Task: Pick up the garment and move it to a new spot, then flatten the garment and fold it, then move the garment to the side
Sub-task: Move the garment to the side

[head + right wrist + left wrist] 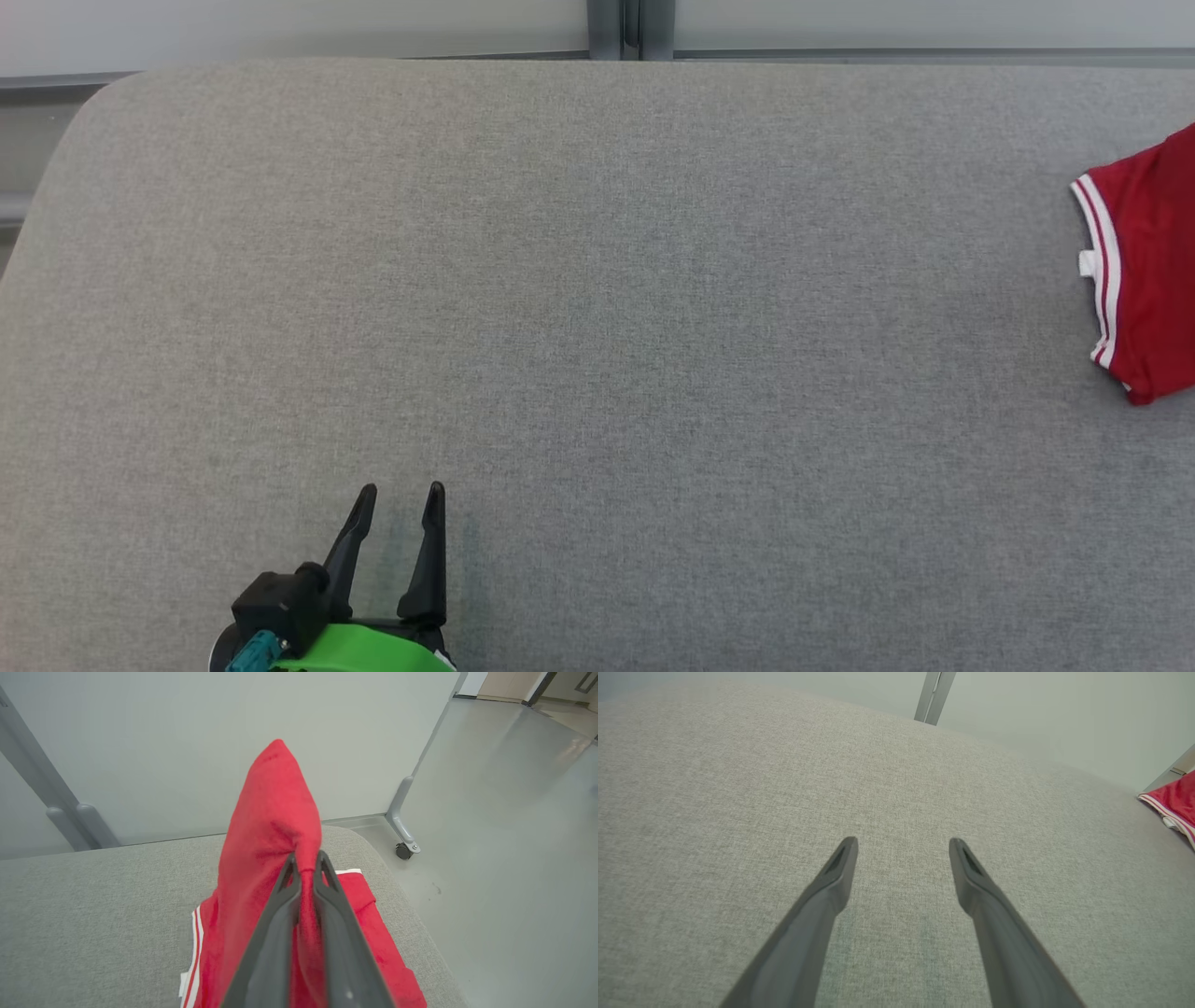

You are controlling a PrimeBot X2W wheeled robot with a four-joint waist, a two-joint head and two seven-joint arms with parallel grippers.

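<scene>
The garment (pixel 1144 271) is red with white striped trim and lies at the far right edge of the grey padded table (pixel 597 308). In the right wrist view my right gripper (pixel 306 858) is shut on a bunch of the garment (pixel 273 821), and a peak of red cloth stands up past the fingertips while the rest rests on the table's corner. My left gripper (pixel 403 499) is open near the table's front left, far from the garment, nothing between its fingers. The left wrist view shows the open left gripper (pixel 903 845) over bare cloth and the garment (pixel 1174 802) far right.
A pale partition wall with a grey post (pixel 630 28) runs behind the table. Right of the table's rounded corner is grey floor, with a partition foot on a caster (pixel 404 849). Broad grey table surface stretches between the left gripper and the garment.
</scene>
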